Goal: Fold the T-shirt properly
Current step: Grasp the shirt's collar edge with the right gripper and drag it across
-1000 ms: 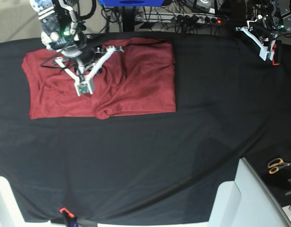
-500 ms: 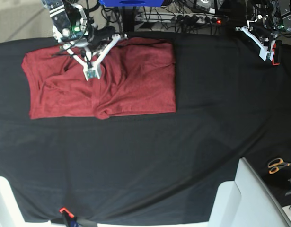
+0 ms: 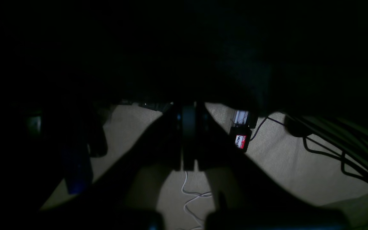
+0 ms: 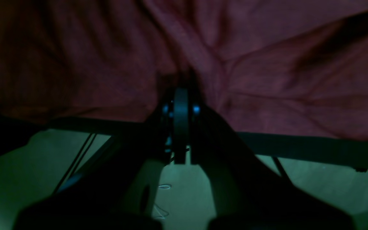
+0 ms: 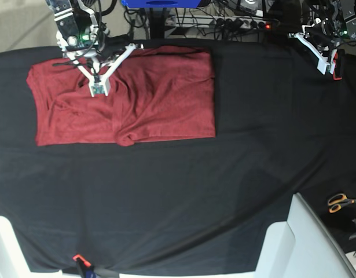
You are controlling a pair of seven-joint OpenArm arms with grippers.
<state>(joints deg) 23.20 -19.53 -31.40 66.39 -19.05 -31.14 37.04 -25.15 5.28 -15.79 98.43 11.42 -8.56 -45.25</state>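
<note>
The brick-red T-shirt lies folded into a rough rectangle on the far left part of the black cloth, with creases across its left half. My right gripper hangs over the shirt's far left part, near the back edge, jaws shut. In the right wrist view the shut right gripper points at wrinkled red T-shirt fabric, and no cloth is lifted. At the far right corner my left gripper sits away from the shirt. The dark left wrist view shows the left gripper shut and empty.
A black cloth sheet covers the table. Orange-handled scissors lie at the right edge. A white panel stands at the front right. A power strip and cables run behind the table's back edge.
My right gripper has drawn back from the middle of the shirt's left half toward the table's back edge and shifted slightly left. The shirt and the left arm have not moved.
</note>
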